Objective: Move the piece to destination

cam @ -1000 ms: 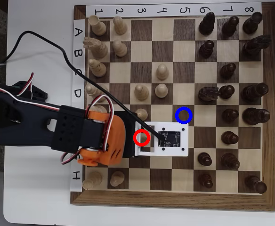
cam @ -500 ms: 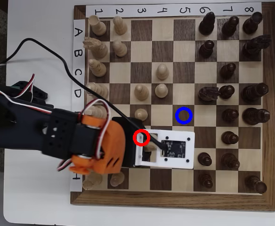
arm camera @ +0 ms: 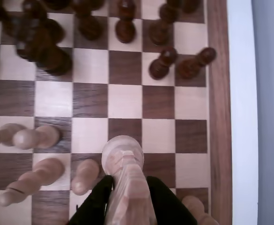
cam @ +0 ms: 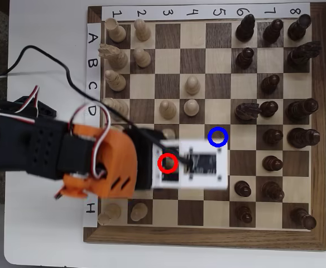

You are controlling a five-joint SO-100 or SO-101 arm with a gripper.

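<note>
1 pale cream wooden knight with a carved head [arm camera: 123, 176] sits pinched between the black fingers of the gripper [arm camera: 125, 197] in the wrist view, apparently over the red-ringed light square [cam: 168, 163]. The carry looks like the step in hand. Next comes a short shift to the blue-ringed dark brown square [cam: 218, 137], clear of the neighbouring pale pawns.
</note>
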